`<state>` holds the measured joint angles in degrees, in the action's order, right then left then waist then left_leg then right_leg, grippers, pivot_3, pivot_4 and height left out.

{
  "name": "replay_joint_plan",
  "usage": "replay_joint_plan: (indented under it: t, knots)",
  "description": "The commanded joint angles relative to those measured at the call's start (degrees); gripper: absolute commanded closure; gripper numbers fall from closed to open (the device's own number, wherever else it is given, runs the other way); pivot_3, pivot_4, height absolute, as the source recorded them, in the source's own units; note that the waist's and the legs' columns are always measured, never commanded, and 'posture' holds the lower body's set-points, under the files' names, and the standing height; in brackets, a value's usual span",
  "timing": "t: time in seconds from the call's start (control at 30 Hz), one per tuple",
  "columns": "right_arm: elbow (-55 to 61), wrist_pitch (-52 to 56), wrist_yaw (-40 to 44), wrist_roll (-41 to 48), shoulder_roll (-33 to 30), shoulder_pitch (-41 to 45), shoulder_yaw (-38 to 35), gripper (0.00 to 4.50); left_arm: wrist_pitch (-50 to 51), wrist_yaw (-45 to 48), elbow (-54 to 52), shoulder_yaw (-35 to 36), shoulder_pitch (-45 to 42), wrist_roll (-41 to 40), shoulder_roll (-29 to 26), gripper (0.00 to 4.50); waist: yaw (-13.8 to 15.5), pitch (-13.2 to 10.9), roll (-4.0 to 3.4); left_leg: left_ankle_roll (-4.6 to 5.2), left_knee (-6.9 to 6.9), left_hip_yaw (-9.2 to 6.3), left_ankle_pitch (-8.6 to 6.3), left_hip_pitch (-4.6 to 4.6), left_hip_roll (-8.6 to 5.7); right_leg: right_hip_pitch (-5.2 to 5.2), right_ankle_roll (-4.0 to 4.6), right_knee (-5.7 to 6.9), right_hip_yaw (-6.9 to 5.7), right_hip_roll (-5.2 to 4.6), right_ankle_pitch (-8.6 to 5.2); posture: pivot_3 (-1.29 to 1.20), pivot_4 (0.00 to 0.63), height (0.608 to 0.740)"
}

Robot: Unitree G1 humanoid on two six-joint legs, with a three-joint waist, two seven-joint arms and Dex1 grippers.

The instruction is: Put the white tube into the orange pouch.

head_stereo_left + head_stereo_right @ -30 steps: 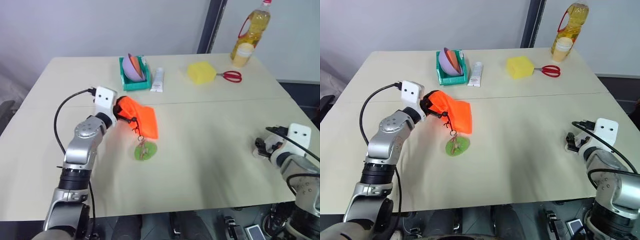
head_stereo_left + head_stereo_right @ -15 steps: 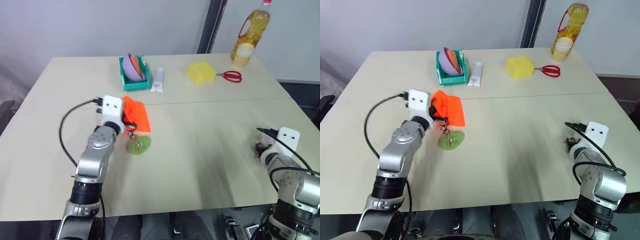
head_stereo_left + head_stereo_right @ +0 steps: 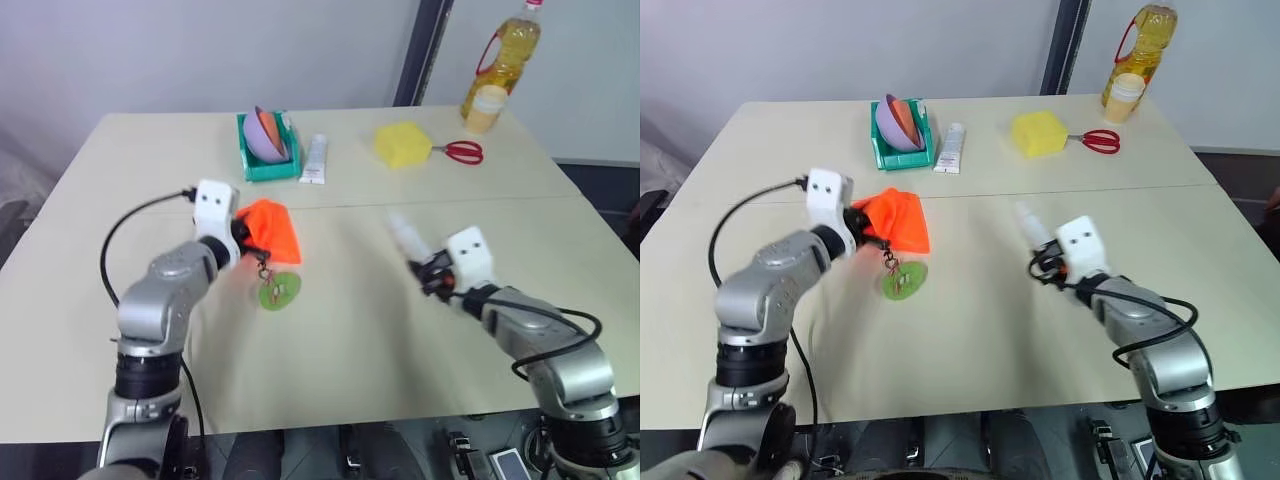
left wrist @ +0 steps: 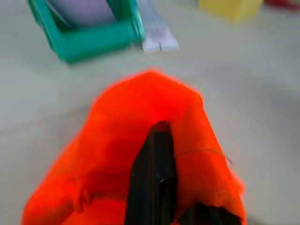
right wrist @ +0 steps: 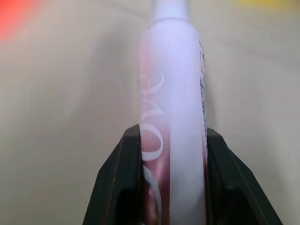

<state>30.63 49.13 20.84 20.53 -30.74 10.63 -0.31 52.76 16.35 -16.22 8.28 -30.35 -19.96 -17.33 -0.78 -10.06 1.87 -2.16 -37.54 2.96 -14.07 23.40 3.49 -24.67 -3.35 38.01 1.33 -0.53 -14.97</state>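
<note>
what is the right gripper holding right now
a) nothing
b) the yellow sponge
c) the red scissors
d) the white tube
d: the right gripper has its two black fingers closed on the sides of the white tube, which the head view shows sticking out of it above the table.

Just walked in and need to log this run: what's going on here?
The left gripper is shut on the orange pouch, holding it up off the table with its green charm dangling. The right gripper is clamped on the white tube, pointing it toward the pouch. The tube is not yet inside.
</note>
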Motion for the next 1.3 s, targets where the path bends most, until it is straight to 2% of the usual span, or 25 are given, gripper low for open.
replay_joint_plan:
  t: [0.03,0.23,0.4,0.57,0.77,1.07,1.3]
  knots:
    - [2.65,-2.97,3.55,2.39,1.21,3.59,1.06,3.5,1.53,0.34,0.6,1.91,-4.12,-2.96,0.37,4.5,0.01,0.0,0.0,0.0,0.0,0.01,0.0,0.0,-0.04,0.01,-0.01,-0.02,0.01,-0.04,0.0,0.0,0.15,0.726]
    - [2.91,-2.45,7.38,4.89,3.38,8.67,5.44,3.5,2.15,-0.2,5.32,2.99,-8.54,-5.37,1.99,4.5,0.04,-0.01,0.01,0.0,-0.02,-0.01,0.0,0.04,-0.08,0.01,-0.02,-0.05,0.02,-0.08,0.0,0.0,0.15,0.726]
    - [1.39,-2.86,7.45,3.04,4.86,10.82,8.75,3.5,-0.55,-1.42,11.13,2.67,-14.12,-5.13,4.56,4.5,0.08,-0.01,0.02,0.0,-0.03,-0.05,0.0,0.04,-0.08,0.01,-0.02,-0.04,-0.01,-0.06,0.0,0.0,0.15,0.726]
    - [0.09,-3.32,6.61,1.68,5.23,10.9,8.97,3.5,-6.76,-4.08,18.0,4.32,-20.64,-3.62,5.83,4.5,0.08,-0.02,0.04,0.0,-0.03,-0.02,0.0,0.06,-0.09,0.01,-0.02,-0.05,0.01,-0.08,0.0,0.0,0.15,0.726]
    - [0.03,-3.66,6.6,1.15,5.06,10.23,8.36,3.5,-19.59,-9.28,25.82,7.46,-27.12,-1.09,5.66,4.5,-0.09,-0.03,0.05,0.0,0.04,-0.02,0.0,0.06,-0.08,-0.03,-0.02,-0.06,0.01,-0.05,0.0,0.0,0.15,0.726]
    - [-0.63,-3.04,6.05,0.72,5.53,10.52,8.65,3.5,-9.66,-9.81,14.95,2.49,-13.42,-1.51,4.69,4.5,-0.09,-0.03,0.05,-0.01,0.17,0.01,0.0,0.03,-0.07,-0.05,-0.02,-0.05,0.01,-0.09,0.0,0.0,0.15,0.726]
    - [-1.16,-1.98,6.97,0.19,5.04,10.38,11.05,3.5,4.85,-11.77,2.99,5.04,-3.65,-5.53,3.63,4.5,-0.08,-0.03,0.05,-0.01,0.16,-0.01,0.0,0.03,-0.07,-0.05,-0.02,-0.03,0.01,-0.09,0.0,0.0,0.15,0.726]
